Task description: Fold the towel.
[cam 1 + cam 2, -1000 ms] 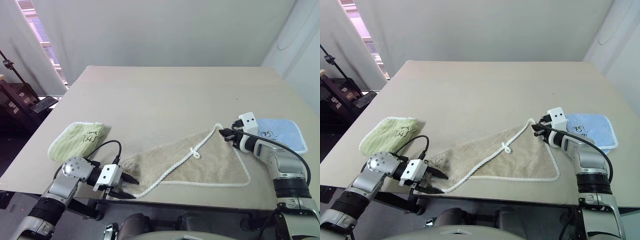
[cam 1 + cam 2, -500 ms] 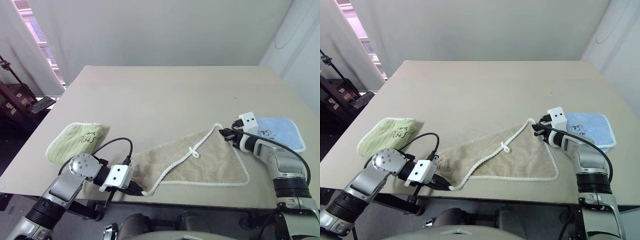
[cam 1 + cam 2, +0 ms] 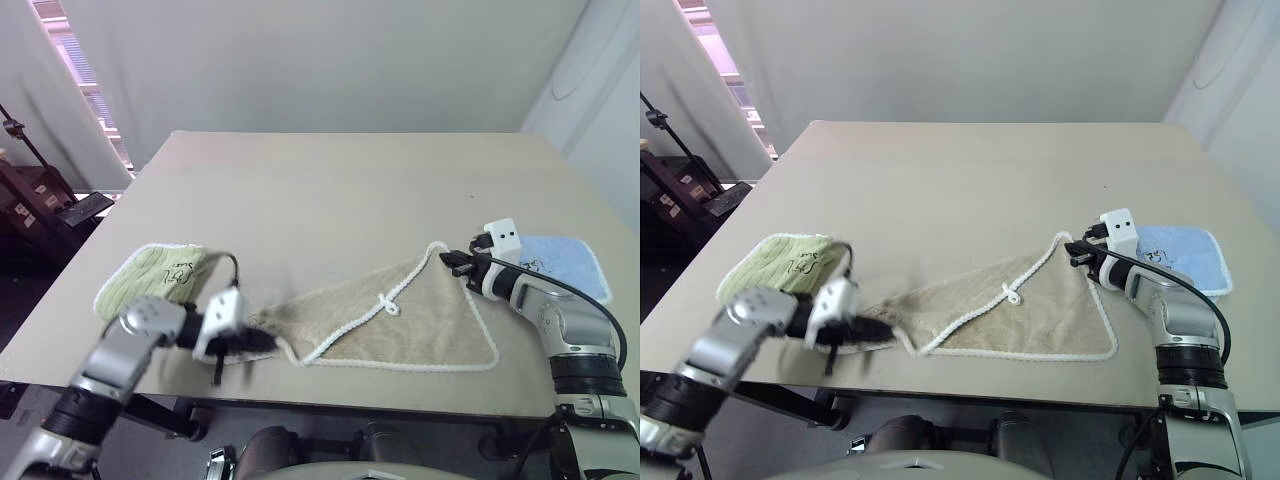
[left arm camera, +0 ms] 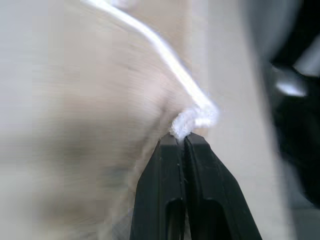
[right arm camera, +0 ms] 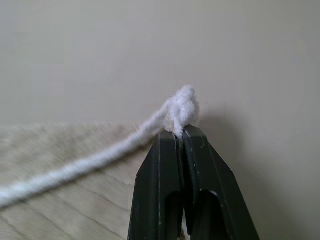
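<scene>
The beige towel (image 3: pixel 410 320) with white corded edging lies folded into a triangle near the table's front edge, its small white loop (image 3: pixel 388 305) on top. My left gripper (image 3: pixel 266 340) is shut on the towel's left corner and holds it slightly off the table; the left wrist view shows the white cord (image 4: pixel 192 117) pinched at the fingertips (image 4: pixel 172 145). My right gripper (image 3: pixel 452 265) is shut on the towel's far right corner, where the cord (image 5: pixel 180 110) bunches above the fingertips (image 5: pixel 192 137).
A light green folded towel (image 3: pixel 155 275) lies at the table's left edge, just beyond my left arm. A light blue folded towel (image 3: pixel 560 262) sits by the right edge, behind my right arm. The tan table (image 3: pixel 340 190) stretches away to the far wall.
My left gripper has gone from open to shut on the towel's left corner, then lifted it up and away from the table's front edge. The right gripper has held still.
</scene>
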Robot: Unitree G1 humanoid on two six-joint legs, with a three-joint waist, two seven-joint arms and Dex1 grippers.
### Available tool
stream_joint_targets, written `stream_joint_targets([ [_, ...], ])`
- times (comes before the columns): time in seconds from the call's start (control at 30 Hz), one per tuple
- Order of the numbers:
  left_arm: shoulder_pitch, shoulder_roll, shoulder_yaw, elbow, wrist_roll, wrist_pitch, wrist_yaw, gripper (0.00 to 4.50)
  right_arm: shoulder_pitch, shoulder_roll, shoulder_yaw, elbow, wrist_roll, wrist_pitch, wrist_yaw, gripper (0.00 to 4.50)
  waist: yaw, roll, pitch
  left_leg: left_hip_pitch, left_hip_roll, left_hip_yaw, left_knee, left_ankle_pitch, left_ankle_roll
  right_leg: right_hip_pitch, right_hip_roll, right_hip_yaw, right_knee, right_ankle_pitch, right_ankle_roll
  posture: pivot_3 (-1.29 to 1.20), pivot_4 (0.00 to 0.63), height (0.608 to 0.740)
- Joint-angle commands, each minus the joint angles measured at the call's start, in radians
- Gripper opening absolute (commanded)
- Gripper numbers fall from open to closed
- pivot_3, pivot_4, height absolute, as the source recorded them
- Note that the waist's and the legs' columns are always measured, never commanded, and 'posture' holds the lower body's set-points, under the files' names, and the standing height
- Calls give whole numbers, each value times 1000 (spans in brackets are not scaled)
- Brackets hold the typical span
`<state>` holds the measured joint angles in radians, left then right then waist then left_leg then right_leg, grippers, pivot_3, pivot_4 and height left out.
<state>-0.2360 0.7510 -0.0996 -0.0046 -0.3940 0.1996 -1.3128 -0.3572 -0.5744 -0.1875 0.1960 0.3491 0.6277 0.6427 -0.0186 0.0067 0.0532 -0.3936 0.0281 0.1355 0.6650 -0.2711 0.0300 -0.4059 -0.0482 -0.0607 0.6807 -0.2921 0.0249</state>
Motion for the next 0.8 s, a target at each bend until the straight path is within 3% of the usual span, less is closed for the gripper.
stream_joint_targets([
  [0.03,-105,18,162,110,-112,91,33,84,-70,1,-62,-26,37,-17,-24,0,-2,0,0,0,0,0,0,0,0,0,0,0,0,0,0,0,0,724],
  [0.17,-212,16,237,215,-141,151,69,84,-137,2,-87,47,32,-46,-58,0,-8,-1,1,0,0,1,0,0,0,0,0,0,0,0,3,0,0,724],
  [0.33,-383,-70,265,387,-96,123,217,84,-234,7,-90,169,6,-115,-100,0,-1,-4,2,-1,0,1,0,1,-1,0,1,0,1,0,3,0,0,724],
  [0.53,-640,-212,249,739,59,-103,463,84,-408,12,-93,402,-39,-262,-169,0,-3,-5,2,0,-1,2,2,1,-1,1,0,1,2,1,4,0,0,724],
  [0.8,-961,-299,298,1203,144,-392,679,84,-725,5,-81,843,-131,-592,-257,0,-26,-7,3,-8,-1,3,1,4,-6,-8,1,1,3,1,4,0,0,724],
])
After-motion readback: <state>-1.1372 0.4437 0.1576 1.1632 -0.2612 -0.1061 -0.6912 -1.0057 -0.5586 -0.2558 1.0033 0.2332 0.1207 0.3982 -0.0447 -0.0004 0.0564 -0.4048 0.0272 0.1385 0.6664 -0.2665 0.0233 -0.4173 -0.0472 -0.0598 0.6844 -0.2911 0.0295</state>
